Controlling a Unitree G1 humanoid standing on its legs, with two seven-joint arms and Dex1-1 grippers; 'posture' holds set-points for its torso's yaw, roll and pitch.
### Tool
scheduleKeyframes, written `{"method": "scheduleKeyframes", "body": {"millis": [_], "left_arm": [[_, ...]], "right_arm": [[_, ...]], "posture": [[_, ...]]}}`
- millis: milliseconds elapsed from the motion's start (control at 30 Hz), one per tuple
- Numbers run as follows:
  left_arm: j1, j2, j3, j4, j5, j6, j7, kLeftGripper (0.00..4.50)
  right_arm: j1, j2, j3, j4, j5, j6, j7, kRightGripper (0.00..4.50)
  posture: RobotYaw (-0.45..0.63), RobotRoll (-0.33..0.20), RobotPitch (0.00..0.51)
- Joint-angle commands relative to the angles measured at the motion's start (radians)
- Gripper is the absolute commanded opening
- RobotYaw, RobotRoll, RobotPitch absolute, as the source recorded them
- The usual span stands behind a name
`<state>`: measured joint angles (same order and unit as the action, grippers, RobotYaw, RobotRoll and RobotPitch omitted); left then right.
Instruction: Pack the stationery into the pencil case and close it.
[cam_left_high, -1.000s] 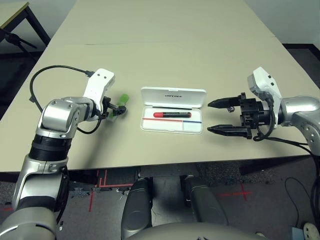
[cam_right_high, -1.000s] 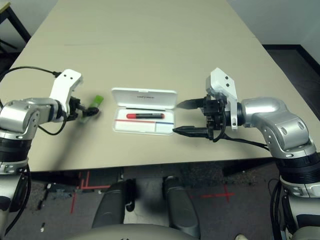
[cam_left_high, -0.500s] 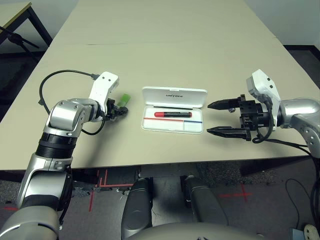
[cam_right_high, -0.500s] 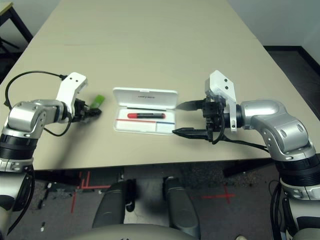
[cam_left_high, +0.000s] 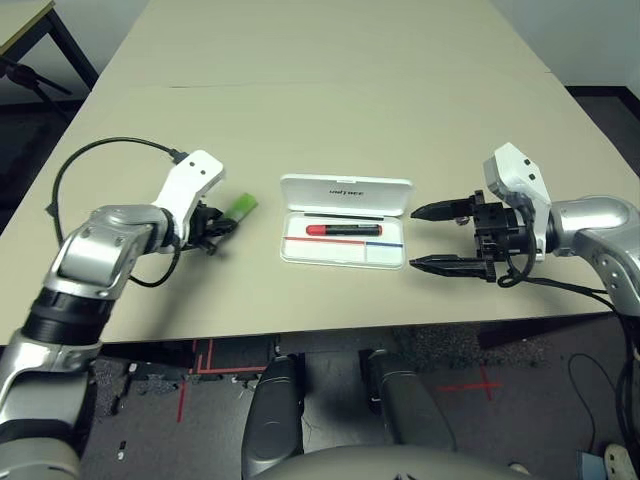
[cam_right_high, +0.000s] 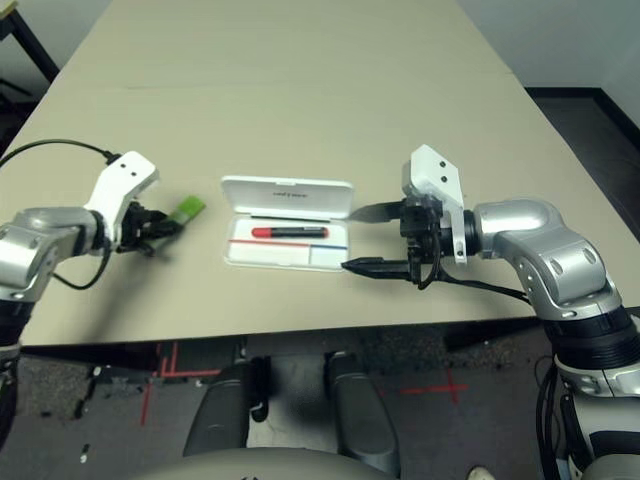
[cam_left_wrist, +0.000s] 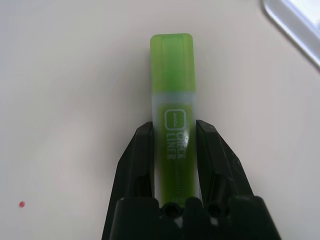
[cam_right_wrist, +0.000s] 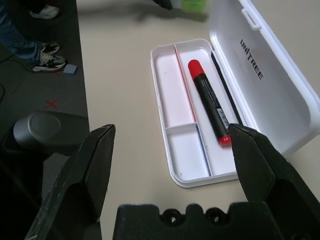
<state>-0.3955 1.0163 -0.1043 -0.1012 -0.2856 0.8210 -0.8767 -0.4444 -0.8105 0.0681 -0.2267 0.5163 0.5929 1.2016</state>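
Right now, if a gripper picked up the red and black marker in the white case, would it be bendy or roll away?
The marker looks like a straight, hard tube, so it's probably stiff. Its sides look round, so it might roll if put on the table. In the case, the raised walls would likely stop it.

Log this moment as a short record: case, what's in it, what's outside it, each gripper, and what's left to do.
Case: white pencil case, open on the table, lid raised
In case: marker, black with red ends, in the long compartment beside the red-and-blue line
Outside case: green highlighter, left of the case
Left gripper: closed on the highlighter's sides
Right gripper: open and empty, beside the case's right end
To do: highlighter into case, lid closed
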Motion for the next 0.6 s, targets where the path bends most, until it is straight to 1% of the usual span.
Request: {"method": "scheduleKeyframes", "body": {"millis": [33,100,233,433,600], "left_arm": [[0.059,0.062,0.048,-0.064,-0.035,-0.126,-0.142,1.08],[0.09,0.071,0.073,-0.113,-0.069,-0.192,-0.214,1.08],[0.107,0.067,0.075,-0.19,-0.093,-0.218,-0.269,1.08],[0.01,0.014,-0.014,-0.219,-0.043,-0.259,-0.276,1.08],[-0.111,-0.087,-0.159,-0.181,0.045,-0.325,-0.295,1.08]], "right_arm": [[-0.002,0.0,0.018,0.025,-0.019,-0.023,0.013,4.5],[-0.006,0.002,0.022,0.036,-0.026,-0.031,0.017,4.5],[-0.012,0.006,0.026,0.053,-0.032,-0.041,0.025,4.5],[-0.017,0.009,0.031,0.069,-0.044,-0.05,0.036,4.5],[-0.018,0.014,0.041,0.084,-0.062,-0.065,0.043,4.5]], "posture": [[-0.02,0.0,0.18],[-0.02,0.0,0.179],[-0.01,0.0,0.175],[-0.01,0.0,0.174],[-0.01,0.0,0.169]]}}
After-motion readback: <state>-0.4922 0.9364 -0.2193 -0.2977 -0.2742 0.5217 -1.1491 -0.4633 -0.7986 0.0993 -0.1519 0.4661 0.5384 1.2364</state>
